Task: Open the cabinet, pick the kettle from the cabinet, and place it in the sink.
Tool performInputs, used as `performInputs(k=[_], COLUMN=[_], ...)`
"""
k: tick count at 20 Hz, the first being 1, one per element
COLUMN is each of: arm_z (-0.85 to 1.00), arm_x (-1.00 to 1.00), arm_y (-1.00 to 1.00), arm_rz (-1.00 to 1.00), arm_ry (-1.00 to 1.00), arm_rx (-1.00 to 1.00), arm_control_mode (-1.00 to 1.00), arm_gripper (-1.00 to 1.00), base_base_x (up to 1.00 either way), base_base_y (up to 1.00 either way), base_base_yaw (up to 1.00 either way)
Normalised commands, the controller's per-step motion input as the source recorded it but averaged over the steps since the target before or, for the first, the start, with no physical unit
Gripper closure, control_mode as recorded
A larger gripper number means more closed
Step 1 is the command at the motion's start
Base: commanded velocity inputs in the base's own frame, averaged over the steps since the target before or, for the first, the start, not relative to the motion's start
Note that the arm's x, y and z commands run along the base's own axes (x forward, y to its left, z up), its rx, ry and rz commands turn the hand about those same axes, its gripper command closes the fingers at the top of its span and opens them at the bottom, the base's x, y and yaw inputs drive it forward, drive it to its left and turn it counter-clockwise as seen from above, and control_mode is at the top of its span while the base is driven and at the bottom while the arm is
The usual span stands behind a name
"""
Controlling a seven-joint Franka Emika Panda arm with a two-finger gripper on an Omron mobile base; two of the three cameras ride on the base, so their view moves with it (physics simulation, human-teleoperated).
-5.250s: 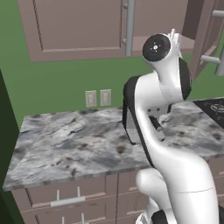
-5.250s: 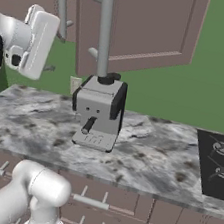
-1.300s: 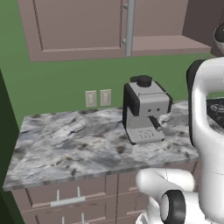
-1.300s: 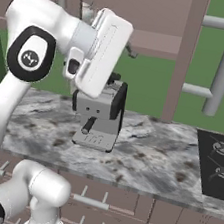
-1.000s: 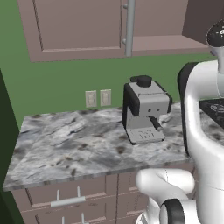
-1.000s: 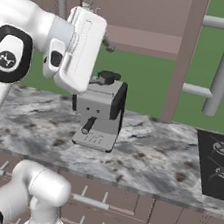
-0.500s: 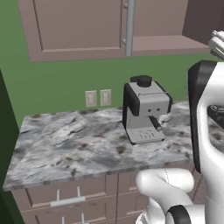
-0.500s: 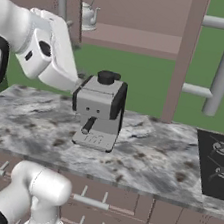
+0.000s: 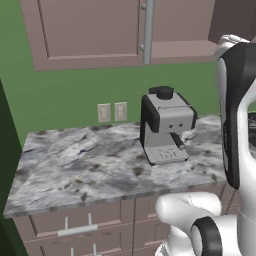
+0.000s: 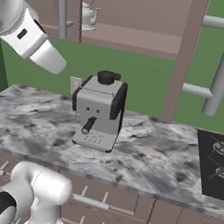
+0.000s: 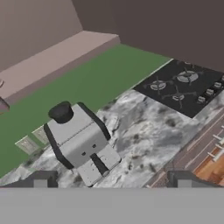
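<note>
Right base view shows the cabinet (image 10: 147, 18) open, kettle (image 10: 88, 13) near its shelf's left edge; jaws wide, empty; next, reach in for it.

Flat, even rendered light, no glare, faint soft shadows on the marble counter (image 9: 75, 165), slightly soft, low-detail textures throughout

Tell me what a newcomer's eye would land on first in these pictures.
First the boxy grey-and-black coffee machine, standing alone on the grey marble counter below the wall cabinet. Next the cabinet's right door, swung open toward the camera in the right base view, with the small silvery kettle sitting on the shelf inside. To the right, the black stove top is set into the counter.
</note>
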Motion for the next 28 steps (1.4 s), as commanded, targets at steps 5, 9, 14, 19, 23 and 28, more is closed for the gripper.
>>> performInputs(k=[5, 9, 14, 19, 23, 28], arm_z=[0.04, 0.02, 0.02, -0.02, -0.06, -0.19], arm_x=[0.15, 0.24, 0.42, 0.58, 0.58, 0.33], arm_y=[0.63, 0.59, 0.44, 0.28, 0.2, 0.11], arm_rz=[0.16, 0.1, 0.11, 0.15, 0.21, 0.3], arm_ry=[0.27, 0.07, 0.0, 0.0, -0.08, -0.24], arm_rx=[0.0, 0.0, 0.0, 0.0, 0.0, -0.03], arm_control_mode=[-1.0, -1.0, -1.0, -1.0, -1.0, -1.0], arm_gripper=[-1.0, -1.0, -1.0, -1.0, -1.0, -1.0], base_base_x=[0.0, 0.0, 0.0, 0.0, 0.0, 0.0], base_base_y=[0.0, 0.0, 0.0, 0.0, 0.0, 0.0], base_base_yaw=[0.0, 0.0, 0.0, 0.0, 0.0, 0.0])
